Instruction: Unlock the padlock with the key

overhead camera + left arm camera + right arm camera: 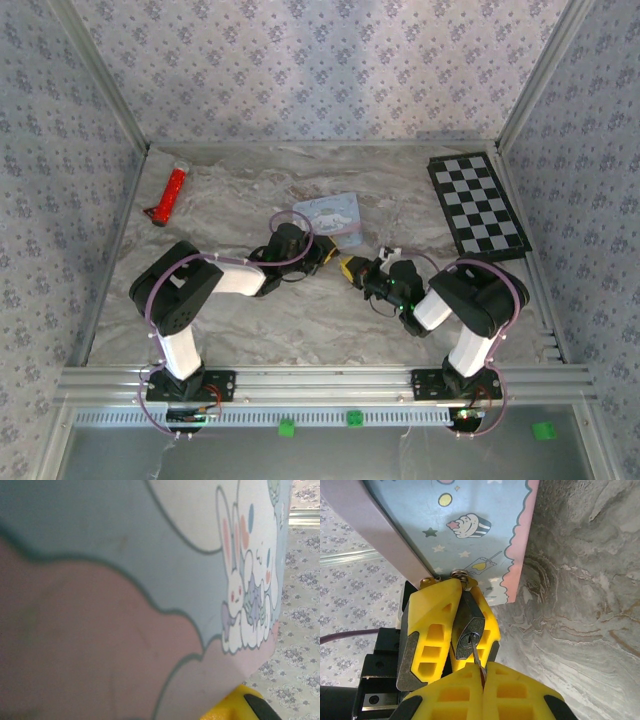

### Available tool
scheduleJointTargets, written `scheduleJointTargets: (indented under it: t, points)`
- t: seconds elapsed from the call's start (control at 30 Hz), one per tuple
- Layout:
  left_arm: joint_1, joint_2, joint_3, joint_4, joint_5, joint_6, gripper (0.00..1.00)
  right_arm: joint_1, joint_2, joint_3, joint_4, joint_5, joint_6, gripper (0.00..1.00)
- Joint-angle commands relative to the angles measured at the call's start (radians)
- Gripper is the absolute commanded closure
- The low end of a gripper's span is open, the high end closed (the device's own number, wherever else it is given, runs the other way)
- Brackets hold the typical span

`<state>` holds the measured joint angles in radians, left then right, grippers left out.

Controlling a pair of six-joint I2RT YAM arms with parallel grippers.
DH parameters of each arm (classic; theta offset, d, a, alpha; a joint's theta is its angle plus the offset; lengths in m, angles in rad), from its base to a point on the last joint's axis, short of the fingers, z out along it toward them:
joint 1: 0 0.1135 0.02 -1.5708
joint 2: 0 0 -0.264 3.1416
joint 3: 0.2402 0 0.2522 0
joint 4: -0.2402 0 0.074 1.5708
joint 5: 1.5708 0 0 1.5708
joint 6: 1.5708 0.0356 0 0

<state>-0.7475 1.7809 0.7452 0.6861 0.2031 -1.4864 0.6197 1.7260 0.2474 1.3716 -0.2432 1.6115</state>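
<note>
Left gripper [464,597] clamps the padlock [469,630] hanging on the tin [470,510], mid-worktop [580,605]. Right gripper [482,675] is closed on the key [476,657], blade at keyhole.

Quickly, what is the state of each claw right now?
Left claw: closed, holding the padlock.
Right claw: closed, holding the key.

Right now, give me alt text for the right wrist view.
The right gripper pinches a thin key, its tip in the keyhole of the small dark padlock. The left gripper clamps the padlock from both sides, just below the edge of the pastel blue tin.
</note>
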Motion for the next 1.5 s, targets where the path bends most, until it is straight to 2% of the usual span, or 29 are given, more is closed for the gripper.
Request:
scheduleJointTargets:
  t: [0.0,0.13,0.33,0.57,0.7,0.83,1.2,1.3,1.47]
  points:
    - [-0.028,-0.038,0.036,0.049,0.052,-0.016,0.95,-0.012,0.002,0.058,0.021,0.000,0.024,1.00]
    - [-0.031,-0.038,0.040,0.052,0.053,-0.020,0.95,-0.011,-0.027,0.076,0.008,-0.019,0.012,1.00]
    - [-0.039,-0.052,0.040,0.050,0.050,-0.021,0.95,-0.111,0.039,0.058,0.021,-0.086,0.034,1.00]
    - [-0.052,-0.058,0.046,0.050,0.042,-0.026,0.95,-0.058,0.001,0.108,0.020,-0.080,0.027,1.00]
    - [-0.054,-0.052,0.055,0.052,0.044,-0.028,0.95,0.007,0.022,0.131,0.021,-0.063,0.031,1.00]
    - [-0.054,-0.052,0.062,0.046,0.044,-0.025,0.95,0.028,0.038,0.128,0.021,-0.051,0.025,1.00]
    - [-0.055,-0.057,0.060,0.003,0.045,0.002,0.95,-0.127,-0.049,0.076,-0.042,-0.088,-0.025,1.00]
    - [-0.058,-0.054,0.059,-0.008,0.040,0.013,0.95,-0.127,-0.094,0.098,-0.144,-0.094,-0.065,1.00]
    - [-0.060,-0.052,0.069,-0.026,0.038,0.024,0.95,-0.134,-0.111,0.103,-0.163,-0.100,-0.069,1.00]
